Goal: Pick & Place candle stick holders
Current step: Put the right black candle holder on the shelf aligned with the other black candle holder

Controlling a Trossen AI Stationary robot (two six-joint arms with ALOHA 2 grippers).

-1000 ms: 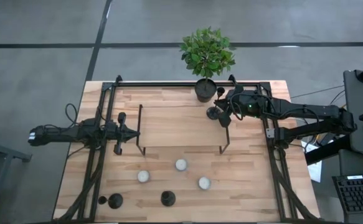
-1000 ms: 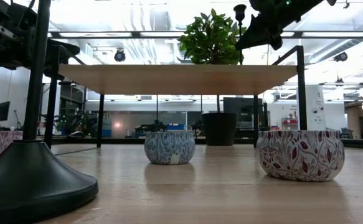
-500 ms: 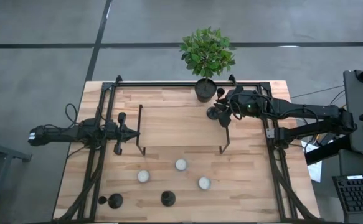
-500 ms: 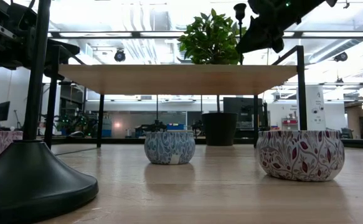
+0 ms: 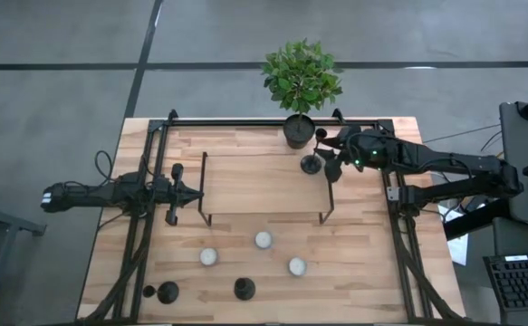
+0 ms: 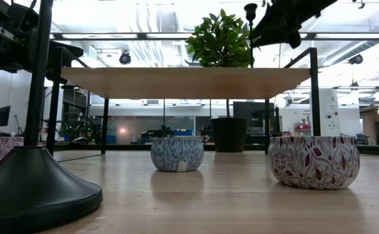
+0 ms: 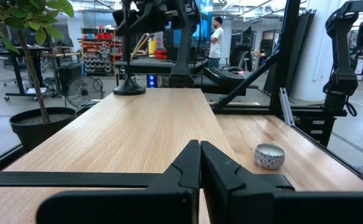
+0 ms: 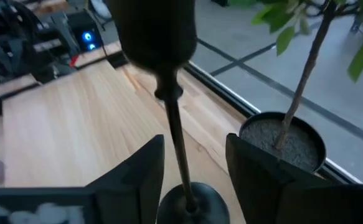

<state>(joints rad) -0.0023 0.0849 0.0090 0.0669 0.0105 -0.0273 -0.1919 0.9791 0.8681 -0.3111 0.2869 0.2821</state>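
One candle stick holder (image 5: 312,163) stands upright on the raised wooden shelf (image 5: 254,186), near the corner just beside the plant pot (image 5: 298,129). The right gripper (image 5: 333,158) is at this holder with its fingers (image 8: 137,177) parted, one on each side of the thin stem, not pressing it. Two more holders (image 5: 244,288) stand on the table (image 5: 363,263) below the shelf, near the front edge. The left gripper (image 7: 200,163) is closed and empty, beside the shelf's opposite end.

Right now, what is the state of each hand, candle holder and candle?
Right hand: open around the tall holder's stem.
Tall candle holder: upright on the raised shelf.
Left hand: shut, empty.
Two candle holders: standing on the table.
Three candles: unlit.
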